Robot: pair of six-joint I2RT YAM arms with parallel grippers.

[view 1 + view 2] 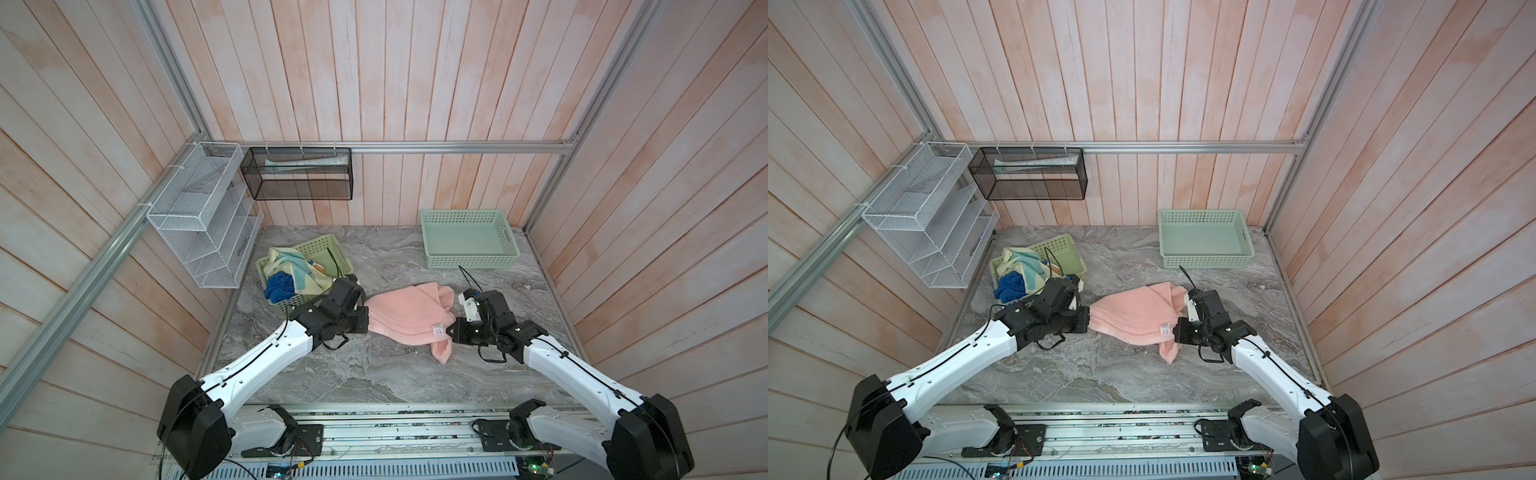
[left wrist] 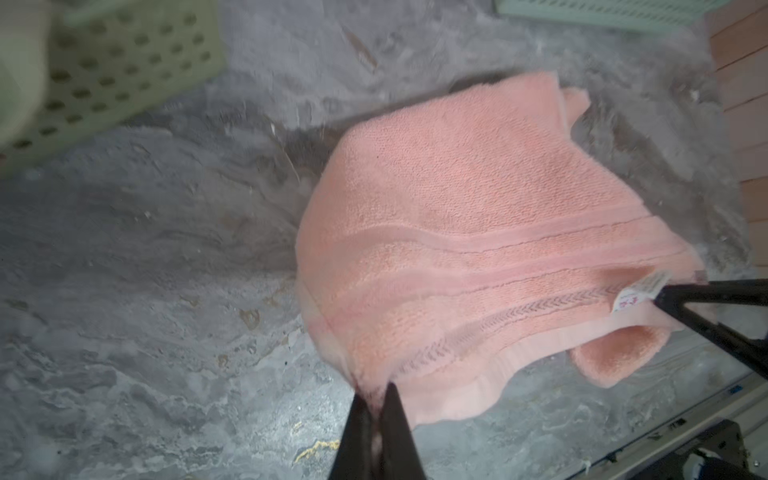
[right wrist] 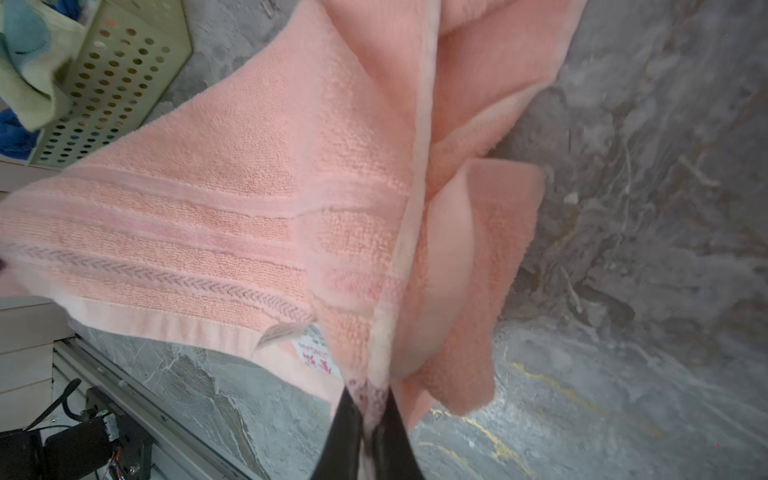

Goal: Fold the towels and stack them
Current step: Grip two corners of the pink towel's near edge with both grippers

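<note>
The salmon-pink towel (image 1: 409,311) (image 1: 1133,311) is stretched between my two grippers over the middle of the marble table. My left gripper (image 1: 365,320) (image 2: 376,395) is shut on its left corner, with cloth pinched between the jaws. My right gripper (image 1: 451,332) (image 3: 368,399) is shut on the hem by the white label, and a loose corner (image 1: 442,351) droops beside it. A pale yellow and teal towel (image 1: 286,264) and a royal blue towel (image 1: 278,286) lie crumpled in the left green basket.
The left green basket (image 1: 328,249) stands just behind my left arm. An empty green basket (image 1: 465,214) sits at the back right. A white wire rack (image 1: 199,216) and a black mesh shelf (image 1: 299,174) hang on the walls at the back left.
</note>
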